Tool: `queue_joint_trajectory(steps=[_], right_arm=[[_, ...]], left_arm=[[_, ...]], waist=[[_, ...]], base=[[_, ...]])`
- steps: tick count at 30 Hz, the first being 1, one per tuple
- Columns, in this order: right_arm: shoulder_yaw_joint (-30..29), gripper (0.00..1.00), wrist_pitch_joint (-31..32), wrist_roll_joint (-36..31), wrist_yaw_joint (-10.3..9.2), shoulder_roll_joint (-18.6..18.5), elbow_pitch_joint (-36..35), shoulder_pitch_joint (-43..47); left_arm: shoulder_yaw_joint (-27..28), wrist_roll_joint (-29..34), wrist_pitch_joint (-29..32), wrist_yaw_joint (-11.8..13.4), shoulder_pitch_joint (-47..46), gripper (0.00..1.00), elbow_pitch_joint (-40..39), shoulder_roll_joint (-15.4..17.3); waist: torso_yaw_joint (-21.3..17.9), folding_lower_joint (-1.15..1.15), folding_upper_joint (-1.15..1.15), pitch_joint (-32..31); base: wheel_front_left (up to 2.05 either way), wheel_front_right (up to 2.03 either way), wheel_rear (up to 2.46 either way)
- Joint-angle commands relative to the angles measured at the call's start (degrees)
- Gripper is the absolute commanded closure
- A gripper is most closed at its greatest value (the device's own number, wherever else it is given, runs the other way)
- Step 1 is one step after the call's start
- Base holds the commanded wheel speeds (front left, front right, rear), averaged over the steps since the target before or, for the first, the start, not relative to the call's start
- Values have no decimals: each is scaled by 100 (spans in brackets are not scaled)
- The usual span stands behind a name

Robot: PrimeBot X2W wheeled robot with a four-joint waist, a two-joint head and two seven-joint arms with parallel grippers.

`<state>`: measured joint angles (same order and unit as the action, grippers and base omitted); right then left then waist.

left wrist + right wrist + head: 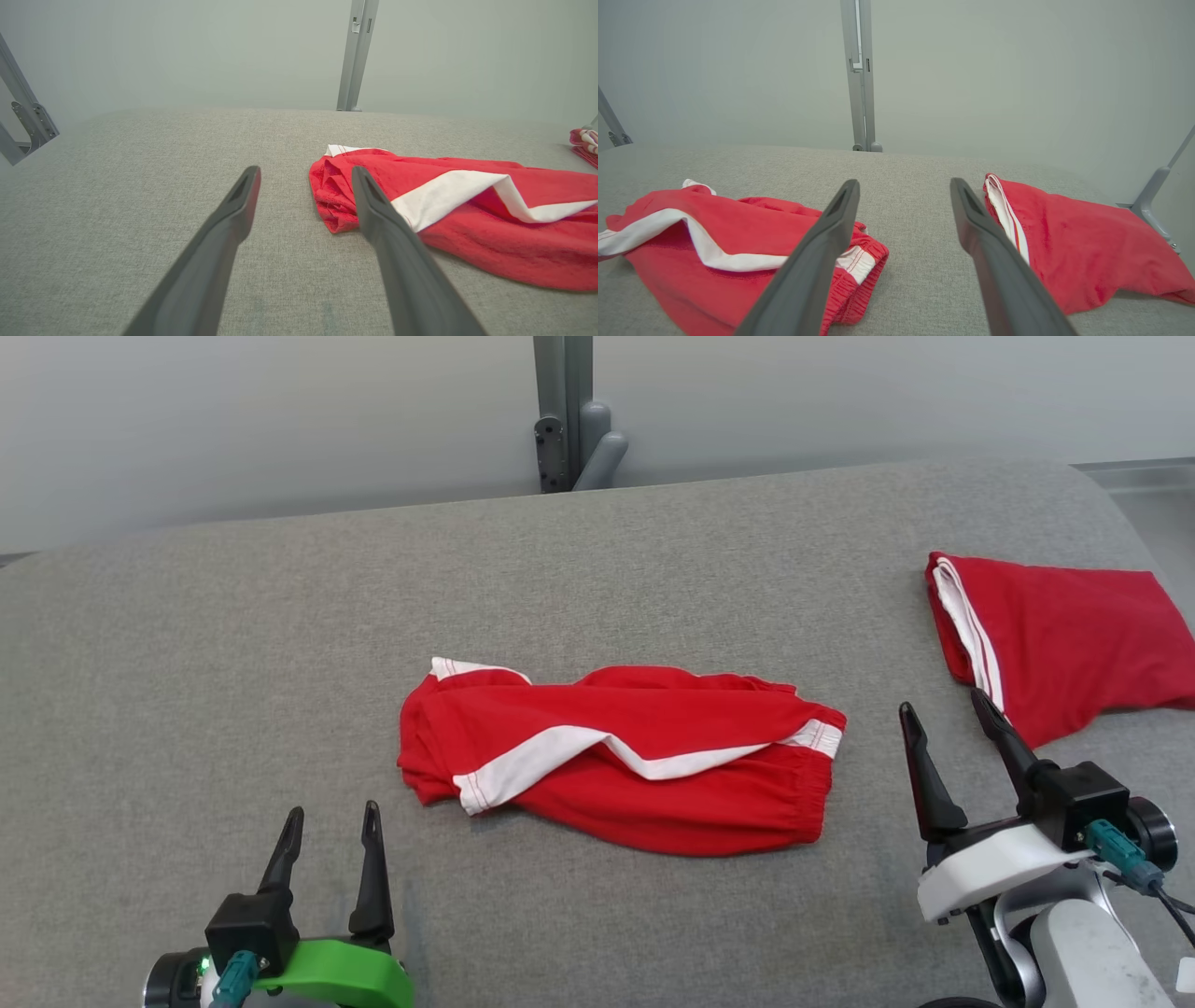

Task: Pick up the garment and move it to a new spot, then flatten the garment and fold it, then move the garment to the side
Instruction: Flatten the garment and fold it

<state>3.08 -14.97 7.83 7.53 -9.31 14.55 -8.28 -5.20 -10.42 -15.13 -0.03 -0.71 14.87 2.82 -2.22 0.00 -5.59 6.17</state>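
A red garment with broad white stripes lies loosely folded in the middle of the grey cloth-covered table. My left gripper stands open at the near left, just short of the garment's left end, with nothing between its fingers. A second red garment with thin white stripes lies folded flat at the right edge. My right gripper is open over bare table in the gap between the two garments, with the striped edge of the second one just right of its right finger. It touches neither.
A grey metal post with a bracket rises behind the table's far edge against a pale wall. Slanted grey struts stand off the table's left side and another strut off its right. The table's right edge curves away near the second garment.
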Motion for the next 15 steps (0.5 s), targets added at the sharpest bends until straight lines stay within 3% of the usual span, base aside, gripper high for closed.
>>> queue_joint_trajectory(steps=[1,15], right_arm=[[-40,0,-10,-47,-10,82,-99,159],[-62,0,-10,-95,-10,393,-241,589]], left_arm=[[55,69,4,-9,64,0,-47,17],[97,198,4,6,283,0,-67,17]], waist=[[-164,0,0,-84],[-342,0,0,-216]], base=[[0,0,0],[0,0,0]])
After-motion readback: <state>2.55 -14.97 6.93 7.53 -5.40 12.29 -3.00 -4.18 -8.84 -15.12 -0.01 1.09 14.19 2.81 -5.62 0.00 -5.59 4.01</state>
